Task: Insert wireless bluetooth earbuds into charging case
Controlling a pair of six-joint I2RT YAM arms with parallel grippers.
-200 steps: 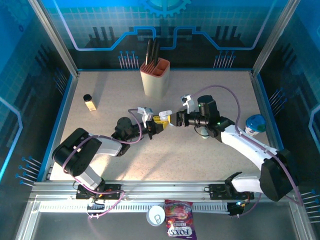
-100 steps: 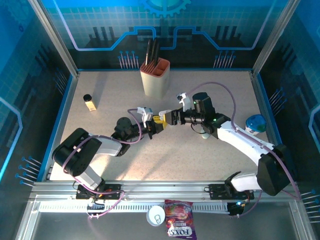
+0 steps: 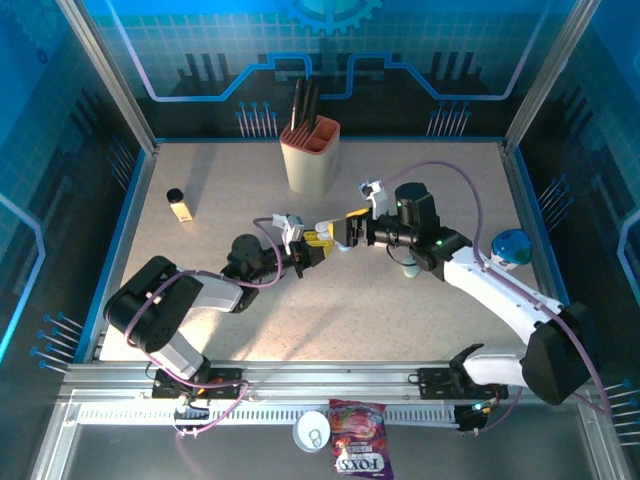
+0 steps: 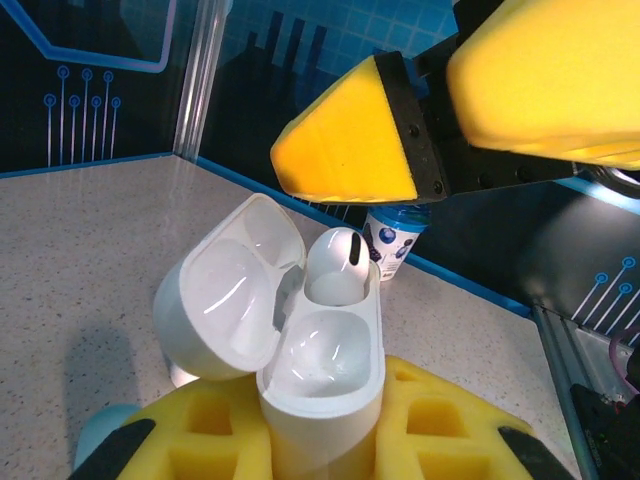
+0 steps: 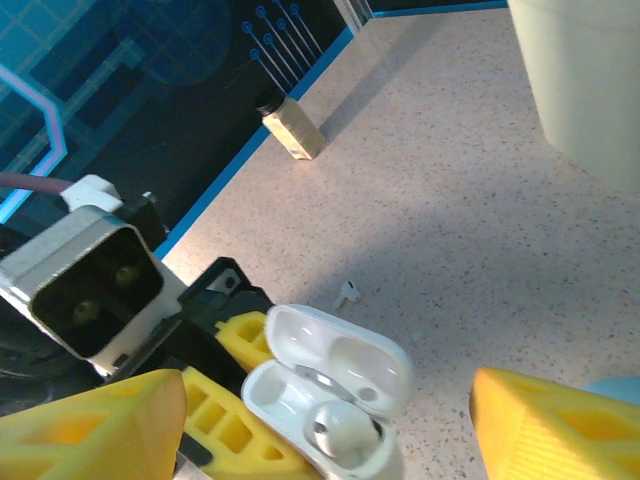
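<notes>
Near the middle of the table (image 3: 400, 310), the left gripper (image 3: 312, 246) holds a white charging case (image 4: 325, 390), with its yellow pads (image 4: 440, 420) pressed against the lower body on both sides. The case stands upright with its lid (image 4: 225, 300) swung fully open to one side. An earbud (image 4: 335, 262) sits in the far socket, its rounded head poking up above the rim, and the near socket is bare and glossy. The right gripper (image 3: 345, 232) hovers just above the open case with its fingers (image 5: 100, 425) spread wide apart and nothing between them (from its own wrist camera the case is framed between the two yellow tips without touching either). A second earbud (image 5: 347, 292) lies loose on the speckled tabletop a little beyond the case, clear of both grippers. A beige holder (image 3: 312, 155) with dark handles stands toward the back of the table. A small bottle (image 3: 178, 205) with a black cap stands well off to the left, near the blue edge strip. A blue-lidded cup (image 3: 511, 248) sits at the right edge, partly behind the right arm. A snack bag (image 3: 360, 452) lies below the rail at the front.
</notes>
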